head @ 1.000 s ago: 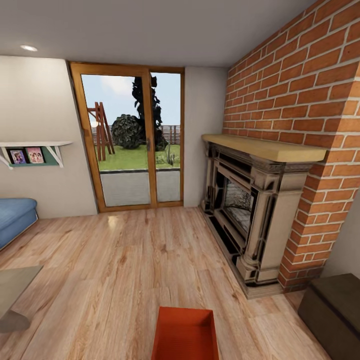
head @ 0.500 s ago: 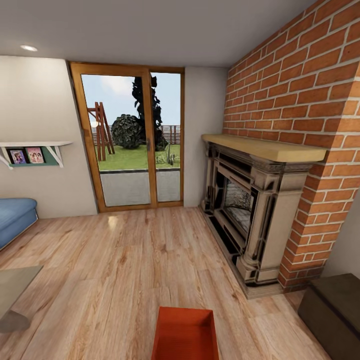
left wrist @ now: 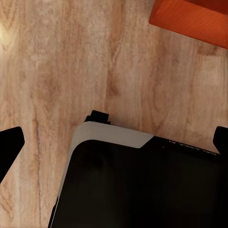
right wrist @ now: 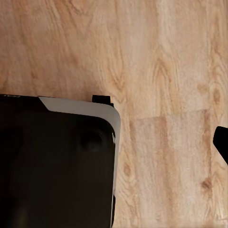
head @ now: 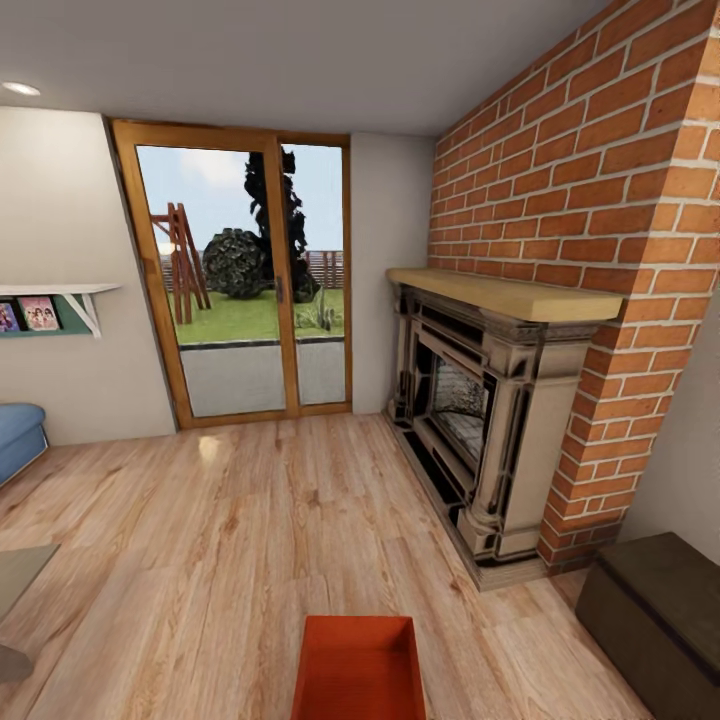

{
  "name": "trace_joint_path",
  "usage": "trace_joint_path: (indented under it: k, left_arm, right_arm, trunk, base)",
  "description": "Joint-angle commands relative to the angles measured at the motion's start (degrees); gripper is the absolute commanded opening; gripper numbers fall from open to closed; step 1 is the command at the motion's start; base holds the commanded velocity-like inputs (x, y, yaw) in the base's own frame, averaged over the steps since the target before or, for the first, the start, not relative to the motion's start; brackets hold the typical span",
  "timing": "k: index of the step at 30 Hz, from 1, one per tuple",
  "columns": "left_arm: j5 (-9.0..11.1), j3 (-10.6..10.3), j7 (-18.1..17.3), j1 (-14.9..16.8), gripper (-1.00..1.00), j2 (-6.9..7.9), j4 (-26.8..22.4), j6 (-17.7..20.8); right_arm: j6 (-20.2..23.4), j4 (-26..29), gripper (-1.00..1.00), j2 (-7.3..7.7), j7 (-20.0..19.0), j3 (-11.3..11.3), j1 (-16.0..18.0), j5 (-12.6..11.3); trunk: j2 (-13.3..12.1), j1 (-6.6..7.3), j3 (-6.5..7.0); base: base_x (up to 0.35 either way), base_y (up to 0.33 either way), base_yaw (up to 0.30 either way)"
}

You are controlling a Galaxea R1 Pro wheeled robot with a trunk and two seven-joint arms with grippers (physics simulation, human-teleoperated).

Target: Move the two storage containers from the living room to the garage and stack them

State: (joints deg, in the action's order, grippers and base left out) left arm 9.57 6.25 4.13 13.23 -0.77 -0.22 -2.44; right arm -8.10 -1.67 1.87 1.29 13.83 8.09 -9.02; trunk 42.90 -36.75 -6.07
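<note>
We're in the living room, looking across the light wood-plank floor (head: 250, 540); one red-orange storage container (head: 358, 668) sits at the near edge of the head view, a little right of centre, lying flat on the planks with its open top up; its near end is cut off by the frame. Far ahead stands the wood-framed glass door (head: 245, 280) with garden beyond; the brick fireplace (head: 480, 420) runs down the right side, and a dark box (head: 660, 610) sits at near right; a sliver of blue sofa (head: 18, 440) shows at the left edge. From the left wrist, a corner of the container (left wrist: 190, 16) lies on the planks past the robot's black base (left wrist: 142, 185); the left gripper (left wrist: 114, 142) shows dark fingertips at both frame edges, spread wide, holding nothing. From the right wrist, one fingertip of the right gripper (right wrist: 221, 142) peeks in; how wide it stands, I cannot tell.
</note>
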Motion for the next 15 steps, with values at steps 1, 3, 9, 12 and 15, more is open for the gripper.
trace_joint_path:
  k: [1, 3, 9, 12, 15]
  left_arm:
    - [0.1, 0.4, 0.1, 0.0, 1.00, -0.02, 0.0, -0.2]
    - [0.1, 0.4, 0.1, 0.0, 1.00, -0.02, 0.0, -0.2]
    - [0.1, 0.4, 0.1, 0.0, 1.00, -0.02, 0.0, -0.2]
    - [0.1, 0.4, 0.1, 0.0, 1.00, -0.02, 0.0, -0.2]
    - [0.1, 0.4, 0.1, 0.0, 1.00, -0.02, 0.0, -0.2]
  right_arm:
    - [-0.3, -0.2, 1.00, -0.02, 0.0, 0.5, 0.1, -0.6]
    - [-0.3, -0.2, 1.00, -0.02, 0.0, 0.5, 0.1, -0.6]
    - [-0.3, -0.2, 1.00, -0.02, 0.0, 0.5, 0.1, -0.6]
    - [-0.3, -0.2, 1.00, -0.02, 0.0, 0.5, 0.1, -0.6]
    - [-0.3, -0.2, 1.00, -0.02, 0.0, 0.5, 0.1, -0.6]
  trunk:
    - [0.1, -0.01, -0.09]
    - [0.1, -0.01, -0.09]
    - [0.1, -0.01, -0.09]
    - [0.1, -0.01, -0.09]
    - [0.1, -0.01, -0.09]
  base:
    - [0.000, 0.000, 0.000]
    - [0.000, 0.000, 0.000]
    - [0.000, 0.000, 0.000]
    - [0.000, 0.000, 0.000]
    - [0.000, 0.000, 0.000]
